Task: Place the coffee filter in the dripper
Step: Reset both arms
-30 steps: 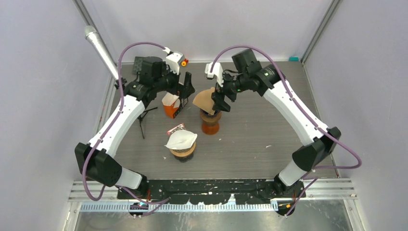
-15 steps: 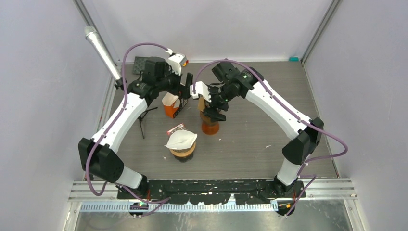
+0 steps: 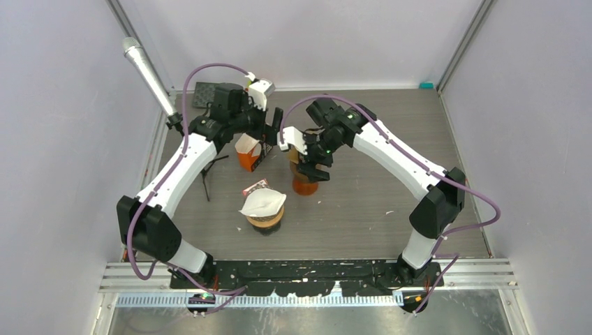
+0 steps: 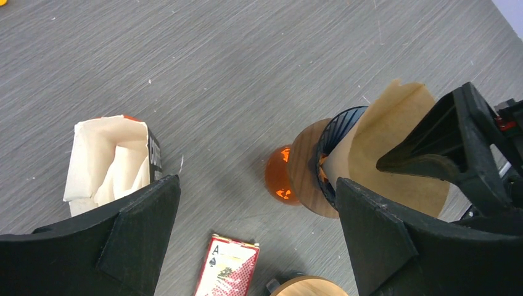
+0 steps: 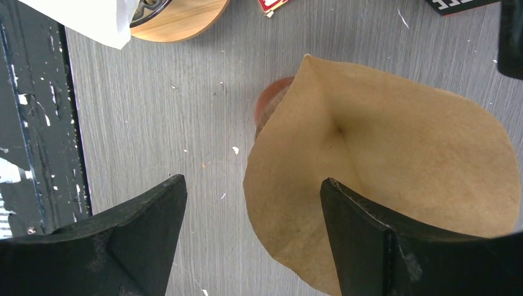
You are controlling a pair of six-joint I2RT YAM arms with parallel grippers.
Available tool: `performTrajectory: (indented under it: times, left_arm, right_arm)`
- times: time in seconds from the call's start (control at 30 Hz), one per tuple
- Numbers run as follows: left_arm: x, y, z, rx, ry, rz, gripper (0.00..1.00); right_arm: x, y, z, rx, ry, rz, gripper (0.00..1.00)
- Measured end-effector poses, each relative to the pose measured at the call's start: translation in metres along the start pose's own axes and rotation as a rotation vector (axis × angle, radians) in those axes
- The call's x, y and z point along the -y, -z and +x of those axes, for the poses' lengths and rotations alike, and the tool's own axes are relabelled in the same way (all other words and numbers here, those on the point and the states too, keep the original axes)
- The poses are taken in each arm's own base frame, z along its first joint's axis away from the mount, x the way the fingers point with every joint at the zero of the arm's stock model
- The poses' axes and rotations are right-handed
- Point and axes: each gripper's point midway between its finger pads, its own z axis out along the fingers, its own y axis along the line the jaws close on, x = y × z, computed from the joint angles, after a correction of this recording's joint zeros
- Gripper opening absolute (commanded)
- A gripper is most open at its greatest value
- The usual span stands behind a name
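Right arm [image 3: 391,150] dropped over dripper [image 4: 336,132], right gripper [image 5: 253,185] spread above brown filter [image 5: 382,160], left gripper [image 4: 257,182] spread, grey table [image 3: 370,202], pale walls [image 3: 63,139].

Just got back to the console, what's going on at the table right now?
The right end effector is open over the brown filter, with one finger against the paper. The filter sits in the black dripper on its orange base but leans and sticks out above the rim, so it doesn't look fully seated. The left end effector is open and empty, hovering near the filter box. A second dripper holds a white filter.
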Motion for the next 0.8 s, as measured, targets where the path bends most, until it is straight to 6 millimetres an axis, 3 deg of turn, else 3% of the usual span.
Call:
performTrajectory:
  times: [0.3,0.57,0.8]
  left_arm:
    - [0.008,-0.002,0.000,0.003,-0.002,0.029,1.00]
    - [-0.003,-0.004,0.001,0.001,0.015,-0.031,1.00]
    - [-0.012,-0.004,0.001,0.001,0.013,-0.081,1.00]
  right_arm:
    - [0.000,-0.009,0.002,0.002,-0.009,0.000,0.84]
    - [0.002,-0.014,0.001,0.005,-0.004,0.004,0.84]
    - [-0.002,-0.033,0.014,-0.033,-0.022,-0.037,0.83]
